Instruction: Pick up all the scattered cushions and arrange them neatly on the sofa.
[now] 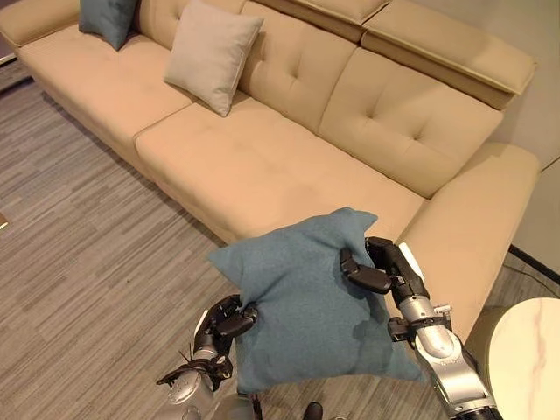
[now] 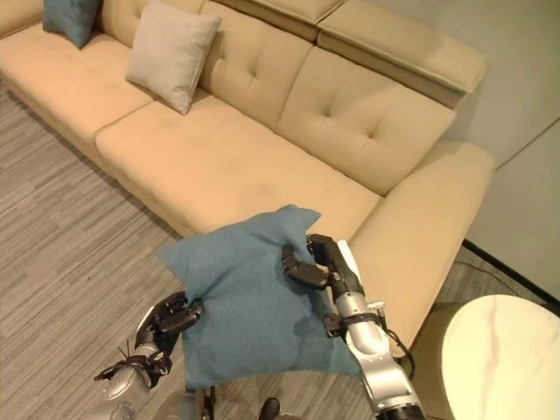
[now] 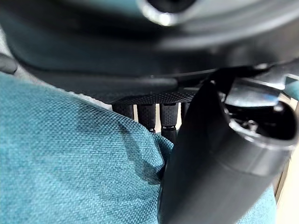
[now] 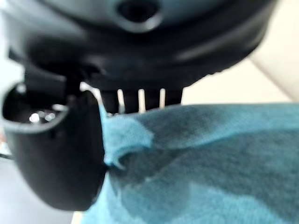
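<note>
A teal cushion (image 1: 302,306) hangs in the air in front of the beige sofa (image 1: 262,166), over the floor near the sofa's right end. My left hand (image 1: 229,320) pinches its left edge, thumb and fingers curled on the cloth (image 3: 70,158). Gripping its right side is my right hand (image 1: 374,267), the thumb pressed onto the fabric (image 4: 196,158). On the sofa, a beige cushion (image 1: 212,54) leans against the backrest and another teal cushion (image 1: 107,19) stands at the far left.
The sofa's right armrest (image 1: 477,219) is just beyond my right hand. A round white marble table (image 1: 528,359) stands at the lower right. Grey striped wood floor (image 1: 79,280) spreads to the left. The seat's right part (image 1: 289,175) lies bare.
</note>
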Tool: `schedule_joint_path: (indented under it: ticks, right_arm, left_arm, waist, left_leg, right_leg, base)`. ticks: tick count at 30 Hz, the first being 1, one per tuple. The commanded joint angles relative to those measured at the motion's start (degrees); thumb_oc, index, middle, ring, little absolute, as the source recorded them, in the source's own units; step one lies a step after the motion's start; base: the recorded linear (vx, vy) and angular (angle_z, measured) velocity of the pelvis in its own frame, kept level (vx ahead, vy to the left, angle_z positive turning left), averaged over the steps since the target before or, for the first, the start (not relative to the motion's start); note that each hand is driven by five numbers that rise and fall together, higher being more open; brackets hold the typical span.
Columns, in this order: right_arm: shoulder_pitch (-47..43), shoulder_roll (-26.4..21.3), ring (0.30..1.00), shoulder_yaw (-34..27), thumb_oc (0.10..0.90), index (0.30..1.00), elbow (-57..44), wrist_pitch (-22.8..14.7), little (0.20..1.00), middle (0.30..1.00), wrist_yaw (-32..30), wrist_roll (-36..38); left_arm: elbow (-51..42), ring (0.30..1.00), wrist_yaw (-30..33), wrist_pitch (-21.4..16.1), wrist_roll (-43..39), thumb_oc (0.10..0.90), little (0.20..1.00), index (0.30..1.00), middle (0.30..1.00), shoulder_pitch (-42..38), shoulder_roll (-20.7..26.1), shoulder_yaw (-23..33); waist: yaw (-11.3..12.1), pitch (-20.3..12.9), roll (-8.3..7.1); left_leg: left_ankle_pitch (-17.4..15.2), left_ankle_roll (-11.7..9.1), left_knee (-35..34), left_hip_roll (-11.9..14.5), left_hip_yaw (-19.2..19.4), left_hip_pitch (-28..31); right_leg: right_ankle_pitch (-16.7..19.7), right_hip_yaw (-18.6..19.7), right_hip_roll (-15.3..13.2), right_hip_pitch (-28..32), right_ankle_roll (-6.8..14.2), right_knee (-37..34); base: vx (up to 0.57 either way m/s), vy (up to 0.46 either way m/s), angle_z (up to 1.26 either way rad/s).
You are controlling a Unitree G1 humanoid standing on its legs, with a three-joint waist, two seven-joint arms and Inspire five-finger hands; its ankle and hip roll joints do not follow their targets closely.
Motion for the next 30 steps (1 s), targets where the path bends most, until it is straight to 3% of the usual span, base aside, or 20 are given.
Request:
schedule_joint_path:
  ticks: [1,4,6,7,9,11,14,15,17,20,21,23,27,30]
  right_arm:
    - [-6.48,2.01,0.3,-3.59,0.4,0.3,-5.84,-7.3,0.3,0.3,-2.17,3.76]
    - [-6.43,2.94,0.3,-3.2,0.4,0.3,-6.1,-7.34,0.3,0.3,-1.79,3.32]
    - [-6.18,3.73,0.3,-2.93,0.4,0.3,-6.38,-7.59,0.3,0.3,-1.59,3.24]
    - [-6.14,3.87,0.3,-2.75,0.4,0.3,-6.34,-7.66,0.3,0.3,-1.49,3.11]
    - [-6.21,3.88,0.3,-2.46,0.4,0.3,-6.3,-7.72,0.3,0.3,-1.34,2.88]
    - [-6.98,3.2,0.3,-1.55,0.4,0.3,-6.14,-7.55,0.3,0.3,-1.17,2.16]
    - [-7.31,2.91,0.3,-1.13,0.4,0.3,-5.15,-7.77,0.3,0.3,-1.46,2.58]
    - [-6.14,2.65,0.3,-1.45,0.4,0.3,-5.46,-7.96,0.3,0.3,-1.4,2.32]
    - [-4.12,1.95,0.3,-2.68,0.4,0.3,-5.57,-8.18,0.3,0.3,-1.38,2.07]
    - [-3.58,1.23,0.3,-3.19,0.4,0.3,-4.95,-8.13,0.3,0.3,-1.56,2.87]
    - [-3.53,1.06,0.3,-3.06,0.4,0.3,-4.48,-7.94,0.3,0.3,-1.37,3.46]
    - [-3.37,1.01,0.3,-3.05,0.4,0.3,-4.46,-7.83,0.3,0.3,-1.34,3.76]
    - [-3.16,0.97,0.3,-3.14,0.4,0.3,-4.02,-7.64,0.3,0.3,-1.8,3.37]
    - [-3.2,0.85,0.3,-2.83,0.4,0.3,-3.23,-7.5,0.3,0.3,-2.3,3.44]
  left_arm:
    - [-6.56,0.3,-3.16,-3.71,0.37,0.4,0.3,0.3,0.3,-2.47,1.78,2.03]
    - [-6.94,0.3,-2.81,-3.89,1.31,0.4,0.3,0.3,0.3,-2.64,2.84,1.81]
    - [-7.11,0.3,-2.68,-4.48,1.97,0.4,0.3,0.3,0.3,-3.21,3.54,1.6]
    - [-7.01,0.3,-2.59,-4.71,2.14,0.4,0.3,0.3,0.3,-3.34,3.59,1.47]
    - [-6.97,0.3,-2.48,-4.97,2.2,0.4,0.3,0.3,0.3,-3.42,3.48,1.5]
    - [-7.28,0.3,-2.69,-4.84,1.98,0.4,0.3,0.3,0.3,-2.62,3.12,1.46]
    - [-6.83,0.3,-2.32,-5.32,2.2,0.4,0.3,0.3,0.3,-3.17,2.78,1.75]
    - [-6.79,0.3,-2.93,-5.31,2.38,0.4,0.3,0.3,0.3,-3.22,2.29,1.36]
    - [-6.88,0.3,-3.32,-5.22,1.92,0.4,0.3,0.3,0.3,-3.02,1.33,0.73]
    - [-7.35,0.3,-3.94,-4.92,2.19,0.4,0.3,0.3,0.3,-2.98,1.2,-0.25]
    - [-7.23,0.3,-4.19,-4.85,2.02,0.4,0.3,0.3,0.3,-3.05,0.85,-0.27]
    - [-7.39,0.3,-4.0,-4.71,1.97,0.4,0.3,0.3,0.3,-2.95,0.75,-0.04]
    - [-7.51,0.3,-3.84,-4.29,2.39,0.4,0.3,0.3,0.3,-2.6,0.88,-0.28]
    - [-8.22,0.3,-3.01,-4.5,2.17,0.4,0.3,0.3,0.3,-2.48,1.02,-0.19]
  waist:
    - [0.67,-5.71,-3.89]
    - [0.79,-4.98,-3.9]
    - [-0.18,-4.0,-2.73]
    - [-0.46,-3.88,-2.45]
    - [-0.75,-3.97,-1.96]
    - [-1.25,-3.93,-1.97]
    - [-1.88,-3.28,-2.75]
    - [-2.48,-3.68,-3.13]
    - [-3.82,-5.39,-3.41]
    - [-4.15,-4.94,-3.9]
    - [-3.61,-4.39,-4.32]
    - [-2.97,-3.98,-4.62]
    - [-2.34,-3.67,-5.16]
    - [-1.14,-3.22,-4.45]
  left_leg:
    - [-8.8,-2.7,3.83,0.54,1.36,0.53]
    - [-10.0,-0.86,3.48,-0.68,0.51,2.56]
    - [-10.55,0.02,1.96,-0.82,-0.99,4.93]
    - [-10.75,0.08,1.34,-0.99,-1.3,6.03]
    - [-10.82,0.01,0.54,-1.03,-1.66,6.92]
    - [-11.61,-0.16,-1.21,-1.75,-2.31,9.51]
    - [-13.6,-1.02,-1.66,-3.27,-4.19,12.95]
    - [-15.35,-1.25,-1.1,-3.69,-4.94,14.23]
    - [-17.3,-3.49,2.53,-2.7,-4.32,14.2]
    - [-14.07,-6.66,17.02,0.35,-2.34,8.47]
    - [-12.48,-6.78,22.86,1.94,-1.2,4.96]
    - [-13.22,-5.91,23.67,2.67,-1.15,2.3]
    - [-14.43,-5.13,18.41,3.07,-2.77,0.89]
    - [-10.3,-6.45,10.59,2.43,-8.27,-0.04]
  right_leg:
    - [2.23,1.36,-2.48,-0.4,3.95,-0.1]
    - [5.08,2.72,-5.2,-3.01,5.71,9.71]
    - [6.3,5.97,-4.93,-7.52,6.42,18.41]
    - [6.23,6.59,-4.65,-8.72,6.19,19.1]
    - [6.08,6.77,-4.19,-9.99,5.67,18.2]
    - [5.27,6.03,-2.76,-11.15,4.65,11.15]
    - [9.64,3.58,-1.21,-14.38,5.85,0.56]
    - [9.74,4.64,-0.29,-12.23,5.24,-1.98]
    - [9.81,4.14,-0.4,-10.33,4.29,-3.06]
    - [9.32,3.44,-0.11,-6.3,2.88,-5.03]
    - [8.4,3.57,0.1,-4.65,1.84,-5.85]
    - [7.82,4.38,0.04,-3.97,1.59,-6.09]
    - [7.1,6.1,0.06,-3.05,1.94,-6.29]
    - [6.08,8.42,1.35,-1.93,1.94,-6.01]
  base:
    - [0.12,0.128,-0.13]
    - [0.15,0.169,-0.05]
    - [0.19,0.217,0.06]
    - [0.14,0.146,0.05]
    - [0.17,0.064,0.13]
    - [0.33,0.03,0.19]
    - [0.35,-0.05,0.1]
    - [0.47,-0.125,0.64]
    - [0.35,-0.132,0.88]
    - [0.12,-0.133,0.34]
    - [0.04,-0.086,-0.06]
    - [0.05,-0.041,-0.33]
    - [0.1,0.03,-0.39]
    - [0.12,0.097,-0.47]
